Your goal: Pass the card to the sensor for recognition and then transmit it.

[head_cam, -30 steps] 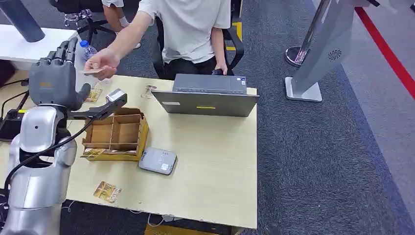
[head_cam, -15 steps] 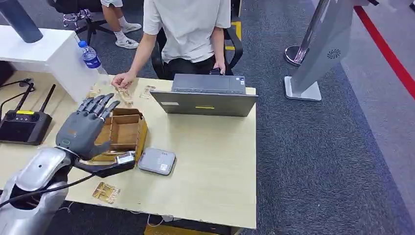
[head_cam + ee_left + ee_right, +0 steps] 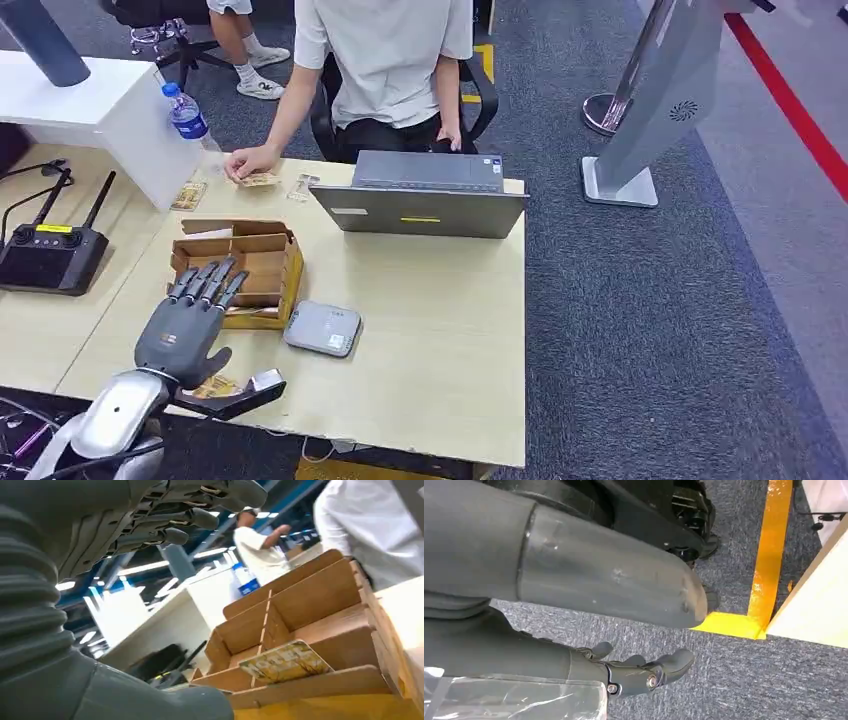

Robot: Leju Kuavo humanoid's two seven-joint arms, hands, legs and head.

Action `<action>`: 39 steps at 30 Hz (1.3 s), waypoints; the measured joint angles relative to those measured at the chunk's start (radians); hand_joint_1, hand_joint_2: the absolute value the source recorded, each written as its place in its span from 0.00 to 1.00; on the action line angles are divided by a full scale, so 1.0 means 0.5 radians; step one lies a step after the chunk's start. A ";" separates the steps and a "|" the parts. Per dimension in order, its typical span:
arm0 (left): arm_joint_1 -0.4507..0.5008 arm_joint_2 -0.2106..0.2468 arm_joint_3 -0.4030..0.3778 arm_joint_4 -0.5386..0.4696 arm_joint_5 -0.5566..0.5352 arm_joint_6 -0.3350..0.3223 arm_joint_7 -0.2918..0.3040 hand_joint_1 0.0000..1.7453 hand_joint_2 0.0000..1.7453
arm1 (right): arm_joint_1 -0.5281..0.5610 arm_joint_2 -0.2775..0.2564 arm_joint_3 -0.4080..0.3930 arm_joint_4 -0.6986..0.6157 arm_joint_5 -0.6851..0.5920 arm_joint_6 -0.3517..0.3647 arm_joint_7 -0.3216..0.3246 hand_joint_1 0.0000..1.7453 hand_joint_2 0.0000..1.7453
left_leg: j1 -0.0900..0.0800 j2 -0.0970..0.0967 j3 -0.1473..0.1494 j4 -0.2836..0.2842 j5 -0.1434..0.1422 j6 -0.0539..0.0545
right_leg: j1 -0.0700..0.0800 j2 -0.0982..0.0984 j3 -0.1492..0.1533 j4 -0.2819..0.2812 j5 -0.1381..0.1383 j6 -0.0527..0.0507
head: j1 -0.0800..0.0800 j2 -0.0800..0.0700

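While left hand (image 3: 190,325) hovers empty, fingers spread, over box (image 3: 262,268): lower squarely onto card (image 3: 285,662), pinch edge. Right hand (image 3: 644,672) hangs empty.

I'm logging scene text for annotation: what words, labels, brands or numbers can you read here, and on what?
None can be read.
Laptop: yellow sticker, too small.
Remote controller: yellow label, blurred.
Water bottle: blue label, illegible.
Card in the wooden box: yellow pattern, no legible words.

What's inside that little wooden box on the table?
The wooden box has several compartments. One near compartment holds a yellowish patterned card; the far ones look bare. The left hand above the near edge hides part of the inside.
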 joint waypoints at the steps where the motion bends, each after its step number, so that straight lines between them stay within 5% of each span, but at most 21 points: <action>1: 0.008 -0.052 0.017 0.033 -0.057 0.032 0.009 0.00 1.00 | 0.000 0.000 0.000 0.000 0.001 0.000 0.000 0.00 0.00 | 0.000 0.000 0.000 0.000 0.000 0.000 | 0.000 0.000 0.000 0.000 0.000 0.000 | 0.001 0.000; 7: 0.022 -0.291 0.168 0.212 -0.218 0.247 -0.028 0.00 1.00 | 0.001 0.001 -0.002 0.000 0.028 -0.005 0.001 0.00 0.00 | 0.000 0.000 0.000 0.000 0.000 0.000 | 0.000 0.000 0.000 0.000 0.000 0.000 | 0.001 0.000; 15: -0.004 -0.458 0.350 0.359 -0.277 0.372 -0.042 0.00 1.00 | 0.003 0.001 -0.002 0.000 0.040 -0.002 0.000 0.00 0.00 | 0.001 0.000 0.000 0.000 0.000 0.000 | 0.001 0.000 0.000 0.000 0.000 0.000 | 0.000 0.000; 25: -0.115 -0.478 0.430 0.464 -0.277 0.371 0.082 0.00 1.00 | 0.005 0.010 -0.002 0.000 0.098 0.005 0.002 0.00 0.00 | 0.001 -0.001 0.000 0.000 0.000 0.000 | 0.001 0.000 0.000 0.000 0.000 0.000 | 0.001 0.000; 39: -0.218 -0.480 0.433 0.571 -0.278 0.249 -0.015 0.00 1.00 | 0.007 0.063 -0.002 -0.013 0.155 0.010 0.010 0.00 0.00 | 0.001 0.000 0.000 0.000 0.000 0.000 | 0.001 0.000 0.000 0.000 0.000 0.000 | 0.001 0.000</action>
